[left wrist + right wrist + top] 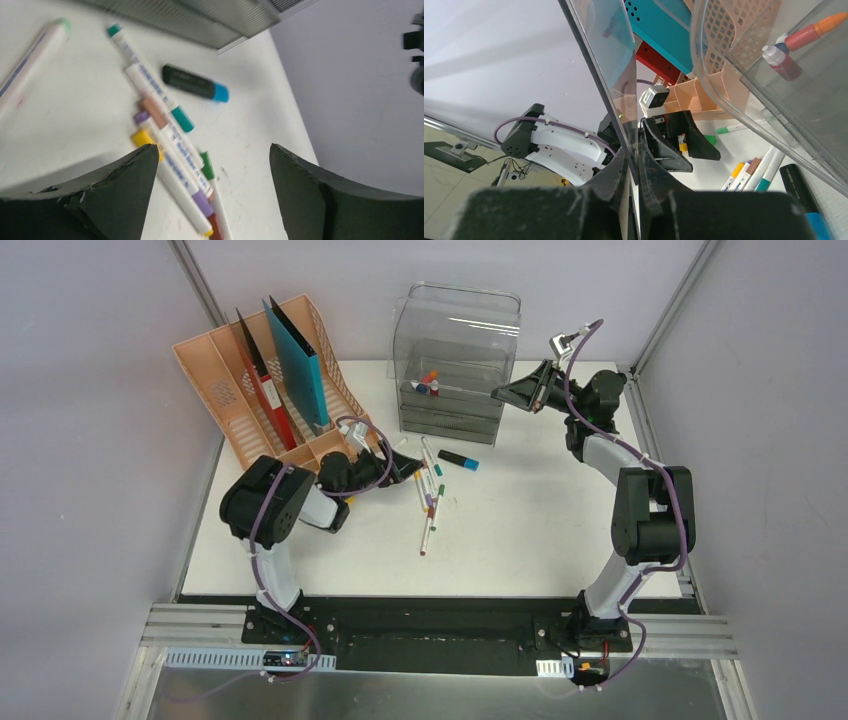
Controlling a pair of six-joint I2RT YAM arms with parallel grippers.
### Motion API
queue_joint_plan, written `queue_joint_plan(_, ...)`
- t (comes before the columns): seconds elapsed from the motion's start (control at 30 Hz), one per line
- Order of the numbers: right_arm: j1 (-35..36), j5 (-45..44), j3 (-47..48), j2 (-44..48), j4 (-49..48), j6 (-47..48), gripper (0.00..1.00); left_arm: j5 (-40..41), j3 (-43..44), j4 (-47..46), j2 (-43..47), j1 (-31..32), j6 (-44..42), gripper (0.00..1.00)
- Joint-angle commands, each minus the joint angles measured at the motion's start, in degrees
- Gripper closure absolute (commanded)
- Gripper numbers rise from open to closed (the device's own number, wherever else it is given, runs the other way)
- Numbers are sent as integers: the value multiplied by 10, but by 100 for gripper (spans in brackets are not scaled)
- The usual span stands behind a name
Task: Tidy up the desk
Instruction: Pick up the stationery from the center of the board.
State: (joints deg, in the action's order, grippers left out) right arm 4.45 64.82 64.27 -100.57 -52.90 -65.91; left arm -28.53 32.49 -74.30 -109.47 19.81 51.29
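On the white desk (540,530), several markers (430,502) lie in a loose pile beside a black highlighter with a blue cap (458,460). My left gripper (408,468) hovers low at the pile's left end, open, with the markers (170,140) running between its fingers (125,190) and none clamped. The highlighter (195,83) lies just beyond them. My right gripper (515,392) is shut on the thin clear edge of the lifted cover of the grey plastic drawer box (455,350). Its jaws (634,165) pinch that edge.
A peach file rack (230,390) holding a red folder (262,380) and a teal folder (300,360) stands at the back left. Small bottles (428,383) lie in the box's upper drawer. Grey walls close in on both sides and at the back.
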Motion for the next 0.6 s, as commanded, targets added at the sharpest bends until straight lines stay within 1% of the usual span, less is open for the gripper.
queue_joint_plan(0.0,11,17,11,15,-6,-19,94,79,-33,174,128,-1,-125,9)
queue_joint_plan(0.03,10,17,12,14,-6,-19,94,104,-33,236,159,0,-152,5)
queue_joint_plan(0.1,11,17,11,11,-6,-19,94,151,-35,342,221,0,-199,1)
queue_joint_plan(0.27,13,18,13,5,-6,-17,94,225,-58,488,372,1,-291,1)
queue_joint_plan(0.4,13,18,13,3,-5,-16,94,275,-76,568,455,1,-344,1)
queue_joint_plan(0.47,13,18,13,1,-4,-15,94,283,-79,601,475,0,-366,1)
queue_joint_plan(0.5,13,18,13,1,-4,-15,94,296,-81,611,481,0,-361,1)
queue_joint_plan(0.57,13,18,12,0,-3,-15,94,287,-88,609,483,0,-362,1)
